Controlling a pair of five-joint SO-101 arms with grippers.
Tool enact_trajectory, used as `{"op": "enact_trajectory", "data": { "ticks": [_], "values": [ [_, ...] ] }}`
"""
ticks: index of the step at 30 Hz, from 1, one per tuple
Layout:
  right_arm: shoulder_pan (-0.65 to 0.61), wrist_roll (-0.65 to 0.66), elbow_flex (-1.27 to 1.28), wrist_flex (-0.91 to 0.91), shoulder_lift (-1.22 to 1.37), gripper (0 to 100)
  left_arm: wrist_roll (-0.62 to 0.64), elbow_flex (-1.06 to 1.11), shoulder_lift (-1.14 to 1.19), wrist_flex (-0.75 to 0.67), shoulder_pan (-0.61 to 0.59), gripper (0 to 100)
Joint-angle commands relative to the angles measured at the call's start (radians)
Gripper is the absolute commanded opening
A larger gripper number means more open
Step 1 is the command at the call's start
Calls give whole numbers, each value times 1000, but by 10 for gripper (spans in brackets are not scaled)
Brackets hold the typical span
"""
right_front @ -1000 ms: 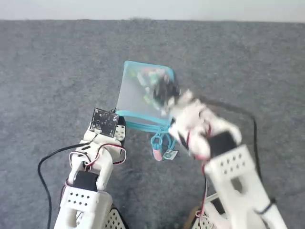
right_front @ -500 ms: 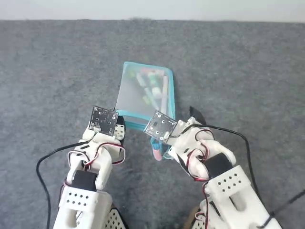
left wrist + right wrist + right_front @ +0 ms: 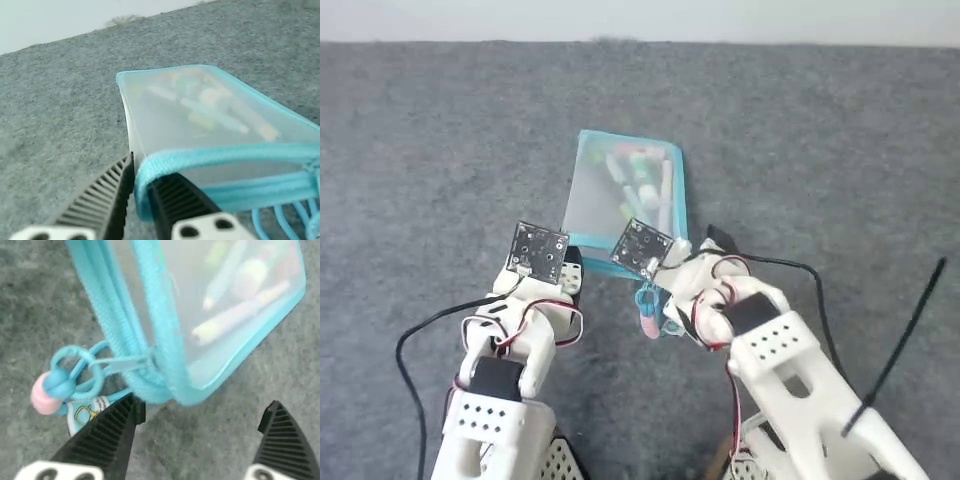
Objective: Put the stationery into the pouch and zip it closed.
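The pens [image 3: 240,310] are inside the pouch [image 3: 625,195]. It lies near the middle of the table [image 3: 440,130], with its zip side facing the near edge. So the job now looks like the zip.

Your left gripper [image 3: 141,172] is pinched tight on the pouch corner at one end of the zip side. Hold firm there so the pouch cannot slide. Your right gripper [image 3: 204,404] is spread wide just over the other corner. The zip pull [image 3: 117,363] with its pink bead [image 3: 42,392] lies off to one side, not between the jaws. Slide across till the pull sits in the middle, go down and squeeze. Then, I think, tug straight along the zip toward the left gripper. I cannot tell how far the zip is shut.

Both arms reach out from the near edge, wrists tipped down at the pouch.
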Motion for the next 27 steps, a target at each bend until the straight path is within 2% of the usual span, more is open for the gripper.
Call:
{"op": "enact_trajectory", "data": {
  "ticks": [1, 5, 15, 22, 27],
  "values": [
    [21, -15, -83, -53, 31, 358, -3, -70, -2, 2, 0, 11],
    [28, -12, -97, -84, 39, 358, -3, -70, -2, 2, 0, 11],
    [13, 91, -115, -137, 50, 355, -3, -70, -2, 2, 0, 11],
    [-76, 158, -117, -139, 48, 243, -3, -68, -2, 0, 2, 11],
    [-77, 155, -117, -136, 50, 231, -3, -67, -2, 2, 2, 11]
  ]
}}
